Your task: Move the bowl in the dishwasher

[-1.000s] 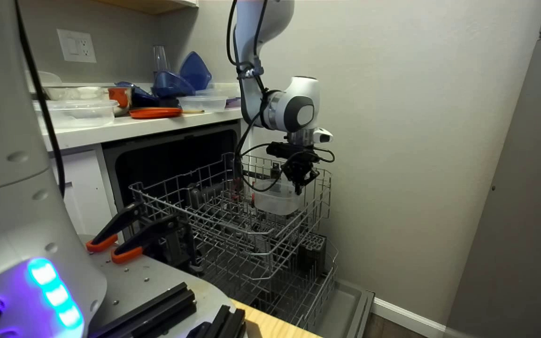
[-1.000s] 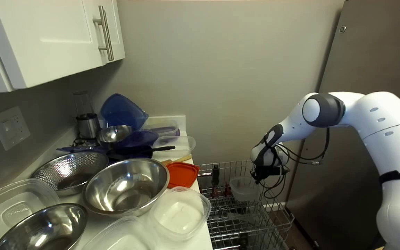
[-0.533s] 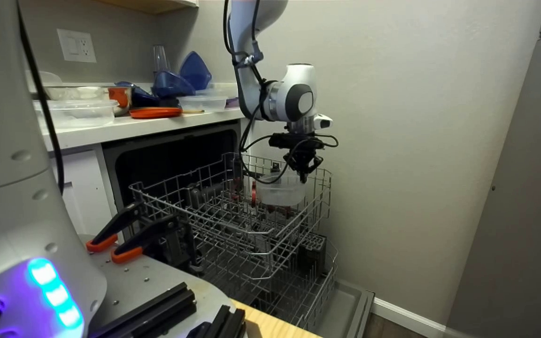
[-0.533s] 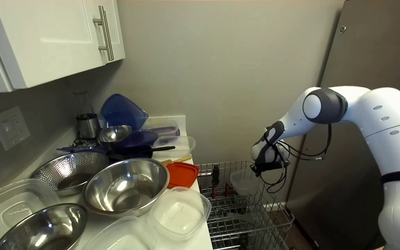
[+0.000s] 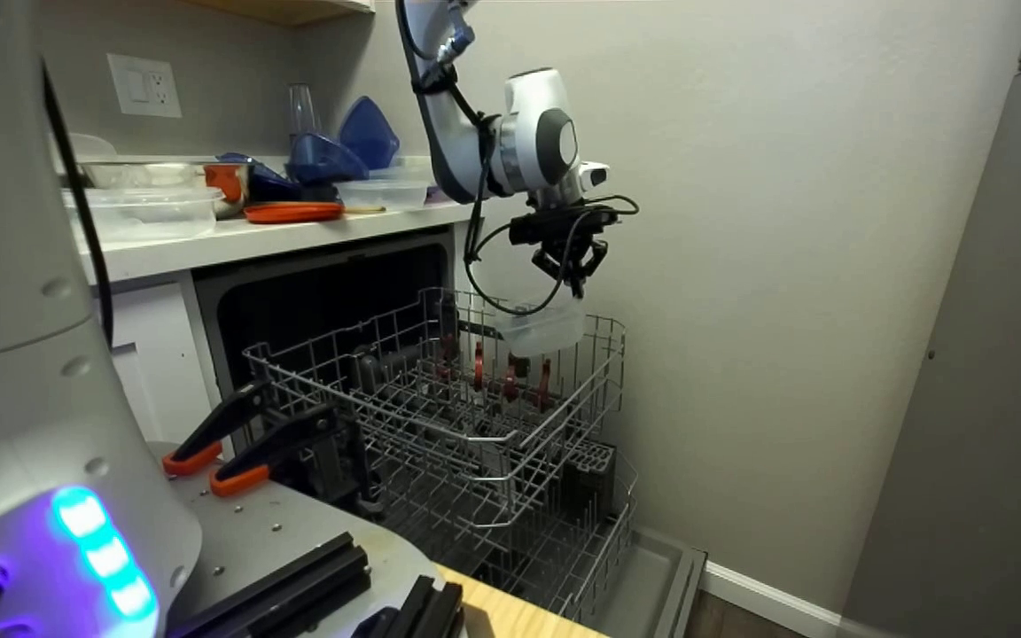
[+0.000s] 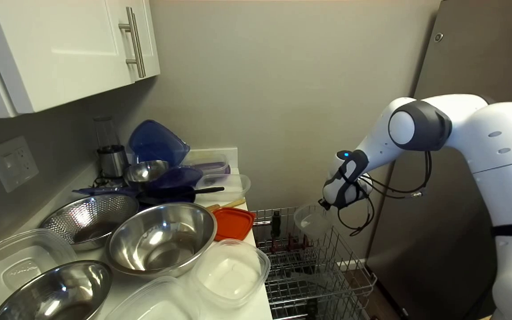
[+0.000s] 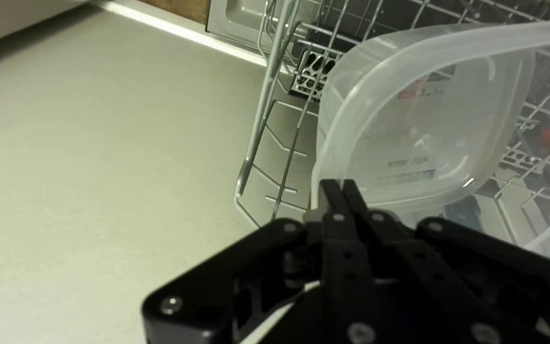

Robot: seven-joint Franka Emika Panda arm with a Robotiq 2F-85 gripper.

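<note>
The jaws grip the translucent plastic bowl (image 5: 543, 333), tilted over the upper dishwasher rack (image 5: 491, 439), right of frame centre: grasping appears complete; placement and release remain.

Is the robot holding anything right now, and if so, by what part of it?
Yes: the bowl, pinched by its rim between the closed jaws.

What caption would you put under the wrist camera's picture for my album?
Black gripper pinching a translucent bowl by its edge, the wire dishwasher rack beyond.
</note>
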